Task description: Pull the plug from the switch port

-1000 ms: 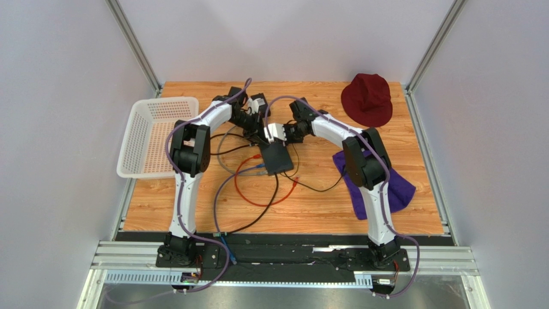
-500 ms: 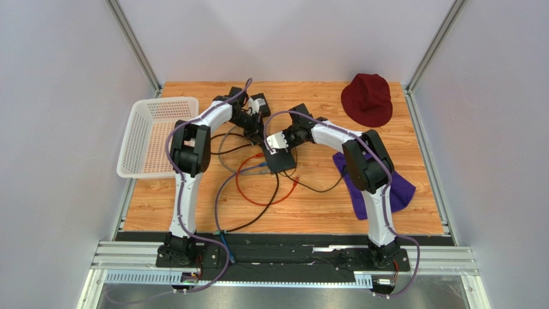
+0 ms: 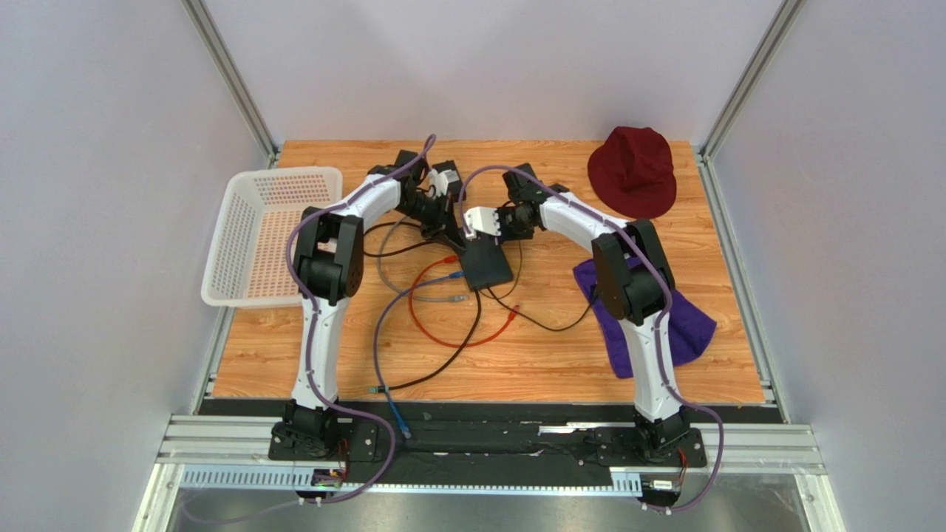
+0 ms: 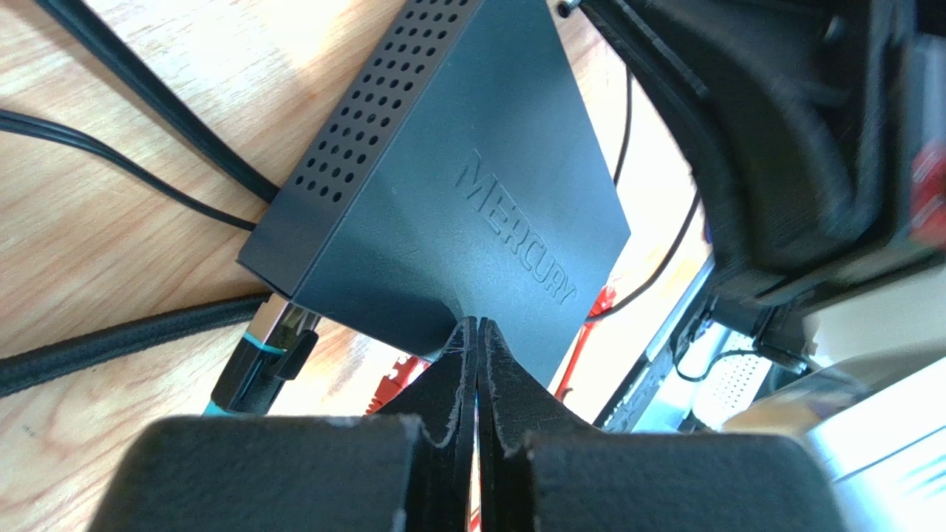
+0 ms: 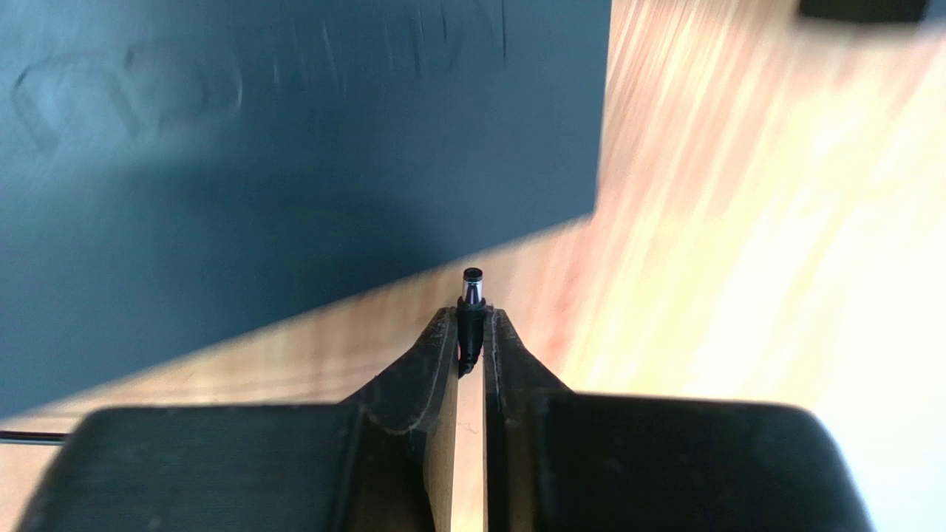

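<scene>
The switch (image 3: 485,266) is a flat black box marked MERCURY (image 4: 466,211), lying on the wooden table. My left gripper (image 4: 479,324) is shut and empty, its tips against the switch's near top edge (image 3: 458,241). A teal-collared plug (image 4: 264,353) lies loose by the switch's corner at the lower left of the left wrist view. My right gripper (image 5: 472,319) is shut on a small black barrel plug with a metal tip (image 5: 472,288). The plug is out in the air, apart from the switch (image 5: 278,144). In the top view the right gripper (image 3: 481,229) is at the switch's far edge.
Red (image 3: 444,333), black (image 3: 544,321) and grey-blue (image 3: 383,333) cables loop on the table in front of the switch. A white basket (image 3: 267,233) stands at the left edge. A dark red hat (image 3: 633,170) and a purple cloth (image 3: 672,316) lie on the right.
My right gripper has drawn back from the switch's far edge with the barrel plug in its fingers. The switch shifted slightly. The left gripper stayed on the switch.
</scene>
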You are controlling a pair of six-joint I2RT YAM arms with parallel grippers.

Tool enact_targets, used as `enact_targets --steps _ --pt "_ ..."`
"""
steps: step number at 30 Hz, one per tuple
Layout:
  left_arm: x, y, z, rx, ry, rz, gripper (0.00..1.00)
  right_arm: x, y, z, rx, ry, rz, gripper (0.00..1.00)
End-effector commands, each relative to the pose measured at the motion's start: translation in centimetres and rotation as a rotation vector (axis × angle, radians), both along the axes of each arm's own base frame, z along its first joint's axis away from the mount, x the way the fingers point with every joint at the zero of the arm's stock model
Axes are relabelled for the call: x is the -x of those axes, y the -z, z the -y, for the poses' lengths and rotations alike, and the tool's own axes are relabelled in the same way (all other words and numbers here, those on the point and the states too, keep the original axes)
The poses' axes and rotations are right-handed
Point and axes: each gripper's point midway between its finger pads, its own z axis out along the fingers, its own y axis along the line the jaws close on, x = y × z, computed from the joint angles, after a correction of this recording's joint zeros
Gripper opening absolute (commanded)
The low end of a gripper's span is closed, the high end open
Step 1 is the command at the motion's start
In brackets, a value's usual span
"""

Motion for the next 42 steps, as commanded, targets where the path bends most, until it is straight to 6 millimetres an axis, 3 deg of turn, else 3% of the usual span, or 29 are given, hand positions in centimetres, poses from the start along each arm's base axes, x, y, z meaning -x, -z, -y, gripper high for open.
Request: enact_targets --steps 1,4,13,19,22,24,25,27,28,31,33,36,37,39,42 --pt "0.0 -2.4 0.3 0.071 0.004 0.047 0.00 6.3 1.9 0.7 -0.096 0.174 -0.376 0.01" --pt "0.4 -4.0 1.4 0.158 0.009 0.037 0.07 7.0 2.0 1.1 -0.081 0.195 -0.391 0.00" --pt "0.5 -0.6 2.2 0.099 -0.002 -0.041 0.00 5.1 1.7 3.8 -0.071 0.357 -0.387 0.00" --pt "0.2 -1.6 2.4 0.116 0.016 0.002 0.00 1.9 0.0 7.1 -0.157 0.714 -0.333 0.00" --pt "0.0 -1.7 2.4 0.113 0.015 0.012 0.00 -0.2 -1.5 9.5 -0.270 1.007 -0.309 0.00" --pt "-0.1 -1.9 2.4 0.118 0.016 0.017 0.00 -1.0 -2.0 12.5 -0.343 1.261 -0.287 0.00" --pt "0.0 -2.0 2.5 0.119 0.021 0.019 0.00 -1.3 -3.3 13.1 -0.388 1.298 -0.246 0.00" --pt "-0.3 -2.5 2.4 0.117 0.023 0.038 0.00 0.0 -2.8 15.0 -0.380 1.407 -0.233 0.00" --pt "-0.3 -3.1 2.3 0.115 0.028 0.062 0.00 0.3 -4.0 15.5 -0.406 1.435 -0.223 0.00" --pt "-0.5 -4.4 2.1 0.108 0.048 0.118 0.00 1.5 -5.2 15.6 -0.534 1.482 -0.347 0.01" --pt "-0.8 -5.0 1.9 0.093 0.052 0.160 0.00 1.7 -5.2 15.0 -0.570 1.456 -0.413 0.09" --pt "-1.0 -6.9 1.8 0.094 0.064 0.221 0.00 1.5 -4.6 14.1 -0.573 1.477 -0.470 0.33" --pt "-0.9 -7.8 1.8 0.103 0.064 0.233 0.00 1.3 -4.9 13.7 -0.597 1.461 -0.458 0.47" --pt "-1.2 -9.3 1.5 0.131 0.053 0.244 0.00 1.3 -6.3 12.3 -0.607 1.394 -0.439 0.67" --pt "-2.1 -12.6 0.5 0.185 0.001 0.273 0.05 1.3 -9.2 11.0 -0.602 1.276 -0.383 0.71"
